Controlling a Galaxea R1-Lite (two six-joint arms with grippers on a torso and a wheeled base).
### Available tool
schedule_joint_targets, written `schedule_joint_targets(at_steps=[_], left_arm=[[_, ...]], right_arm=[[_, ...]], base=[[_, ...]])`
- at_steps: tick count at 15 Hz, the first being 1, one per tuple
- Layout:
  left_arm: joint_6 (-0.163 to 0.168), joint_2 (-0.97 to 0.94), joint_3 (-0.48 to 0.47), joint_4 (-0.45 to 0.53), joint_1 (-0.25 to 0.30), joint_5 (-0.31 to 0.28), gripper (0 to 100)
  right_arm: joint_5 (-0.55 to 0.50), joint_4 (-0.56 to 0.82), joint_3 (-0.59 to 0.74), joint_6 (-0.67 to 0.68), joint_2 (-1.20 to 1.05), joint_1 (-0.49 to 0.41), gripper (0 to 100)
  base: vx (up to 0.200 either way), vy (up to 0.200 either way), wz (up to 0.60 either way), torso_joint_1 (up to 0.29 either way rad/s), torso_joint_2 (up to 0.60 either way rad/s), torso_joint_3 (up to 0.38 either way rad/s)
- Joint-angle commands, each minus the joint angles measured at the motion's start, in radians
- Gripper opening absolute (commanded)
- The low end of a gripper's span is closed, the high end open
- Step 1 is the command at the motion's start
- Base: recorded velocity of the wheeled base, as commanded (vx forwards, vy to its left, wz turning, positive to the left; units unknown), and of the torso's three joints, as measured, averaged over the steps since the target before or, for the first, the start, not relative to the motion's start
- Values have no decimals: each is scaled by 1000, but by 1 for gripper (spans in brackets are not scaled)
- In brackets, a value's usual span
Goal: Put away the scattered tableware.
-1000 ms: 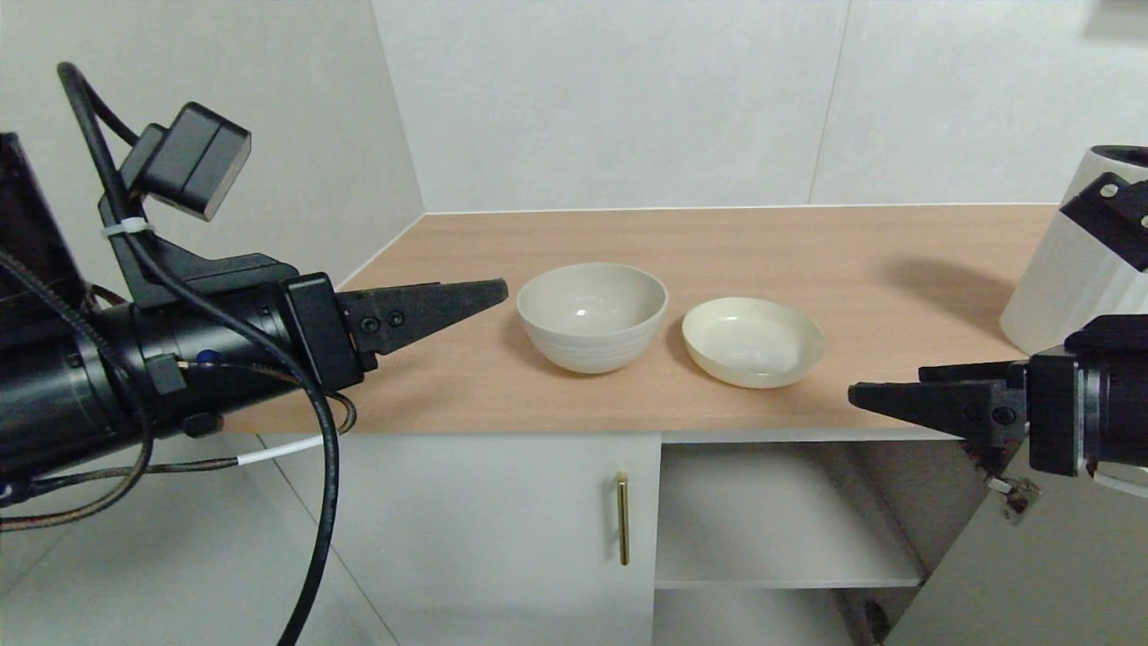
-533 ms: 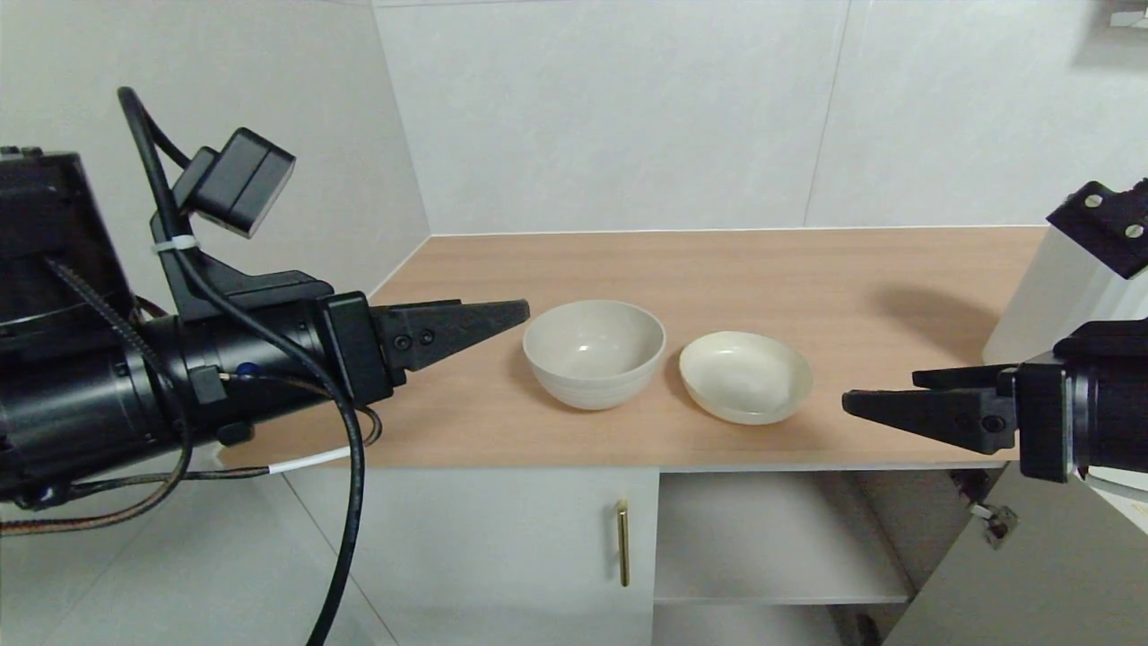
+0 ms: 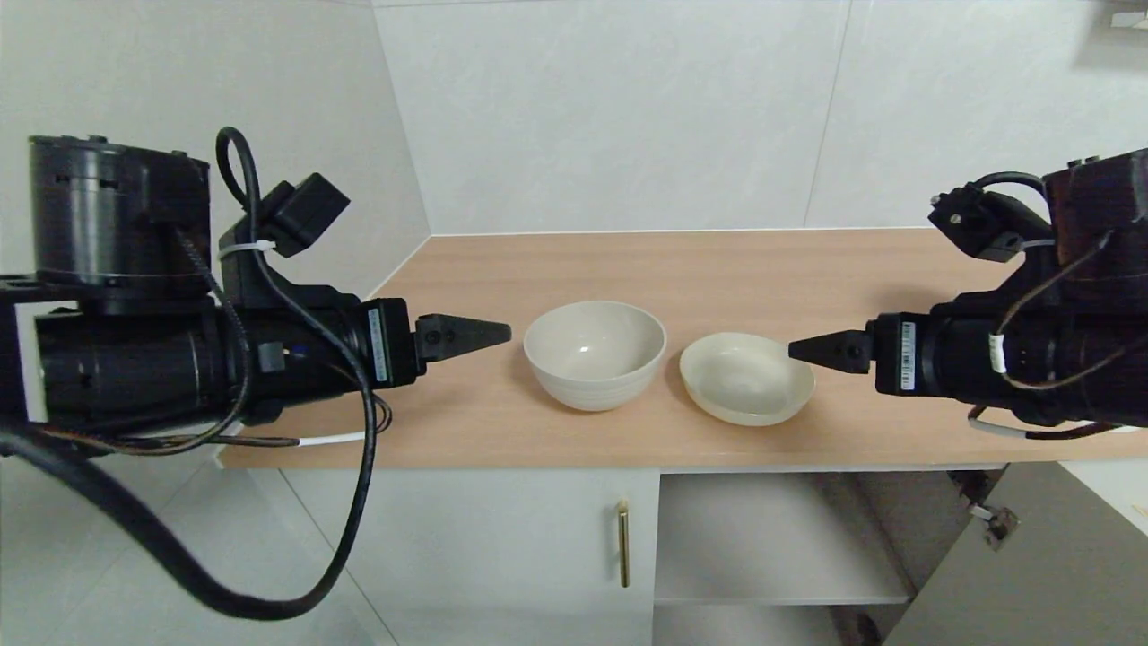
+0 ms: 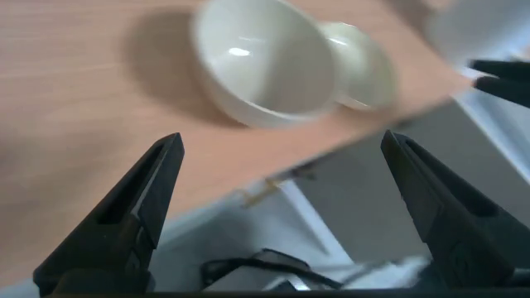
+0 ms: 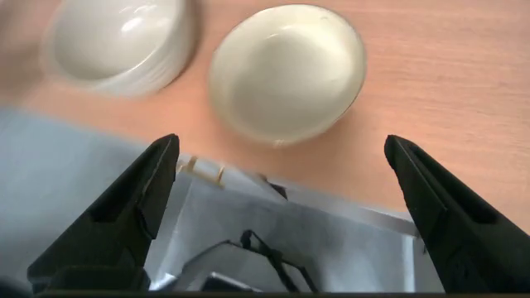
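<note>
A deep pale-grey bowl point(image 3: 595, 353) and a shallow cream dish point(image 3: 746, 377) stand side by side near the front of the wooden counter point(image 3: 717, 269). My left gripper point(image 3: 493, 333) hovers just left of the bowl at about rim height, pointing at it. My right gripper point(image 3: 801, 349) hangs at the dish's right rim. In the left wrist view the left gripper point(image 4: 281, 141) is open, the bowl point(image 4: 265, 70) and dish point(image 4: 360, 58) ahead of it. In the right wrist view the right gripper point(image 5: 281, 142) is open, with the dish point(image 5: 286, 70) ahead and the bowl point(image 5: 116, 41) beside it.
Under the counter is a white cabinet: a closed door with a brass handle point(image 3: 621, 531) on the left, an open compartment with a shelf point(image 3: 780, 538) on the right, its door point(image 3: 1031, 574) swung out. Tiled walls close the counter at the back and left.
Both wrists have rolled, so the fingers now look edge-on from the head. My right gripper moved left to the dish's rim. The head view shifted a second ago.
</note>
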Motion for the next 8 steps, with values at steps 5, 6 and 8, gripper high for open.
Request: schedule_joint_targets(at_steps=[5,6,8], left_arm=[[-130,187,-75,-5,-16,108,100],[-134,199,-75,-6,-19,108,100],[-188,240,-104,-6,-36,125,100]], right_arm=[[-123,-198,-3,52,195,-46,100],[-123,-199,-3,53,191,-46,100],[-125,-199,2,53,182,-46,100]], base=[[0,0,0,0,0,0],[0,0,0,0,0,0],[0,0,0,0,0,0]])
